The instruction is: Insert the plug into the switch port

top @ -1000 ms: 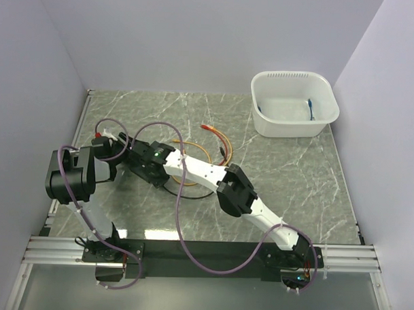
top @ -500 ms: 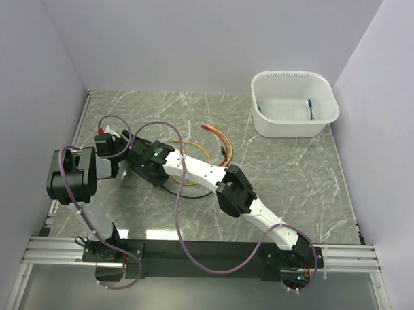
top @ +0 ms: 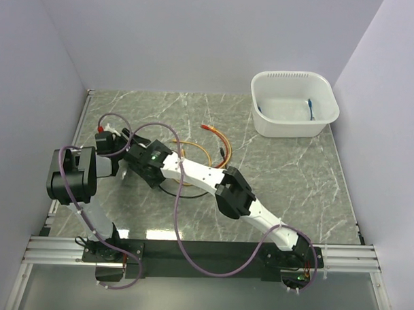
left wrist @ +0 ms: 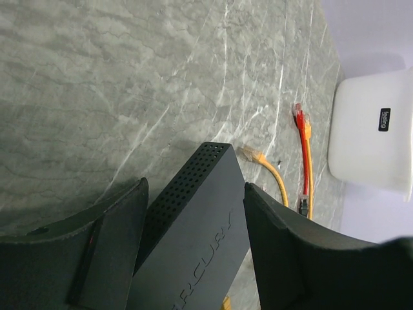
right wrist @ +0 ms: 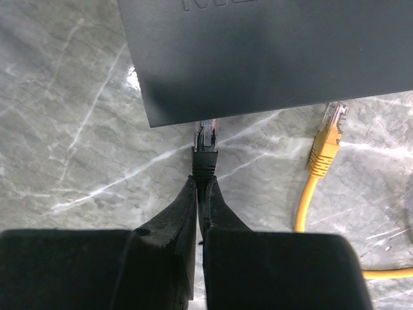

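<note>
Over the walled marble table (top: 295, 172), left gripper (left wrist: 193, 188) clasps switch (left wrist: 197, 245), right gripper (right wrist: 199, 188) pinches plug (right wrist: 205, 154).

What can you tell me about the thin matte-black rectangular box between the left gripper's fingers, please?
The thin matte-black rectangular box looks like plastic: a flat top with lettering, partly cut off, and one narrow side pierced with vent holes. The left gripper clamps its two sides over the grey marbled tabletop. At one edge the right gripper holds a small black plug whose clear tip meets the box; whether it is seated is hidden.
</note>
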